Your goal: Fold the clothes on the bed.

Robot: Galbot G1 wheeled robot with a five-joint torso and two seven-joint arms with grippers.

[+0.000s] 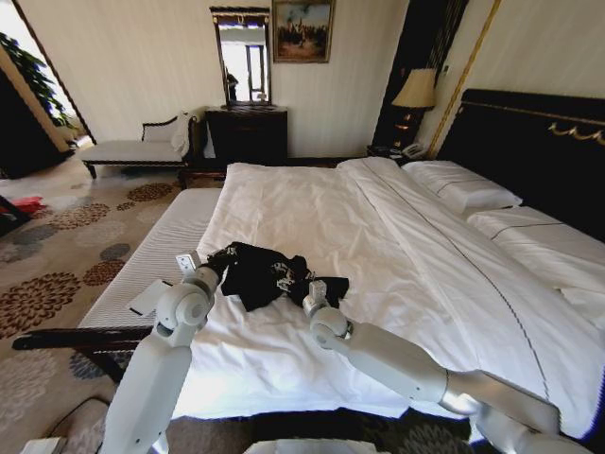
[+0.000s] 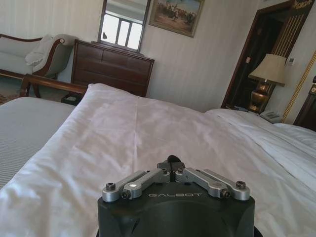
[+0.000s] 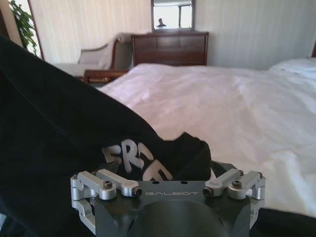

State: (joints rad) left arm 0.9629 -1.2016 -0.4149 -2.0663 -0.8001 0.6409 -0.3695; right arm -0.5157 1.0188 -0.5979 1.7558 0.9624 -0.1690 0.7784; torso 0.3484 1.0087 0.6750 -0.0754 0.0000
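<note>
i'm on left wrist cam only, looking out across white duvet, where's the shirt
observer: the shirt lies bunched on the bed, by the edge nearest the robot, with the left claw at its left end
operator: and the right claw
observer: the right claw is at the shirt's right end
operator: any print showing
observer: yes, on the right wrist cam the white print shows on a fold just past that claw

One T-shirt (image 1: pixel 263 272), one bed (image 1: pixel 397 246), two pillows (image 1: pixel 463 187).
</note>
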